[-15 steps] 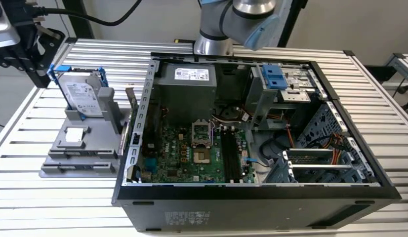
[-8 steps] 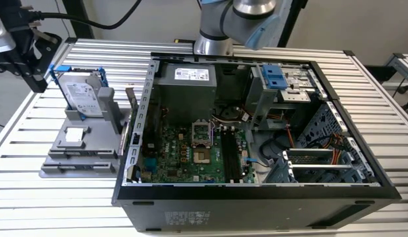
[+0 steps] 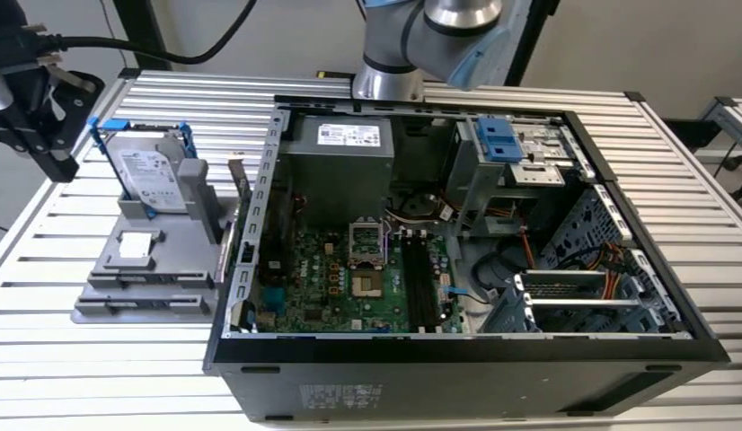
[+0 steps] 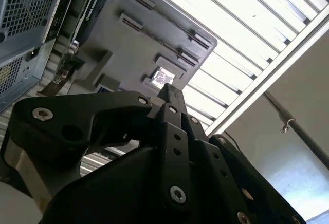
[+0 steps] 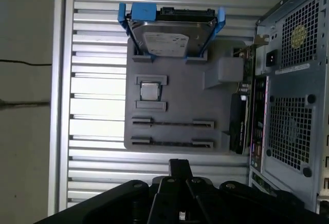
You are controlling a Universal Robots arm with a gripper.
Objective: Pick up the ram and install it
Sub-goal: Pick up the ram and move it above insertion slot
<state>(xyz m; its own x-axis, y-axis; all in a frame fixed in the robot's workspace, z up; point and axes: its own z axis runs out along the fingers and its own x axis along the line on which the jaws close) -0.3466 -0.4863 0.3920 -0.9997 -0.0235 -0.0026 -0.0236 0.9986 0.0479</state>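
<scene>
Hand (image 5: 180, 164) hangs clenched on nothing over the tabletop (image 5: 97, 54), just short of the gray tray (image 5: 175, 106). Ahead of it the ram (image 5: 172, 124), seemingly the thin dark strip, stands on edge in a tray slot. Its long axis runs crosswise to the hand, one end toward the computer case (image 5: 288, 106).

No lettering I can make out from here. Where print stands:

- Hard drive (image 3: 167, 193), upright in the grey holder (image 3: 144, 269) on the tabletop (image 3: 59, 224): white label (image 3: 144, 171), text too small.
- Power supply (image 3: 335, 162) inside the computer case (image 3: 467, 346): white label with dark marks (image 3: 347, 135), unreadable.
- Case's near outer wall, exterior view: pale sticker (image 3: 341, 395), fine print only.
- Case's rear panel, first wrist view: round yellow sticker (image 5: 297, 36) and a thin white strip label (image 5: 293, 69) by the power socket (image 5: 271, 58). Neither is legible.
</scene>
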